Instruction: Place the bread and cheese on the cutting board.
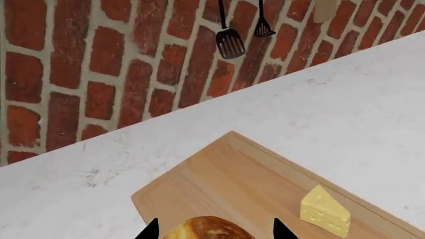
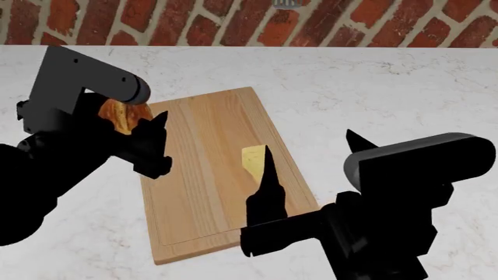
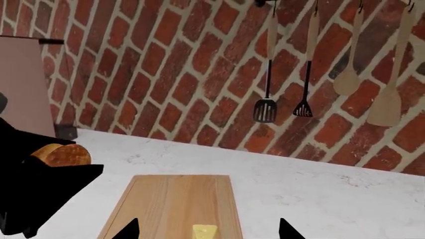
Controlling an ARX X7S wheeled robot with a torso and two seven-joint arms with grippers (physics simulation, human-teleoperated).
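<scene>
The bread (image 2: pixel 118 114), a golden-brown roll, is held off the counter in my left gripper (image 2: pixel 139 119) at the far left edge of the cutting board (image 2: pixel 202 192). In the left wrist view the bread (image 1: pixel 207 230) fills the span between the two black fingertips, above the board's corner (image 1: pixel 219 179). The cheese (image 2: pixel 251 160), a pale yellow wedge, lies on the board near its middle. My right gripper (image 2: pixel 311 146) hangs open just above and to the right of the cheese (image 3: pixel 204 232), holding nothing; the right wrist view also shows the bread (image 3: pixel 63 154).
The white marble counter (image 2: pixel 374 93) runs back to a brick wall. Black spatulas (image 3: pixel 265 109) and wooden utensils (image 3: pixel 385 107) hang on that wall above the counter. A tall brown object (image 3: pixel 23 84) stands at the far left.
</scene>
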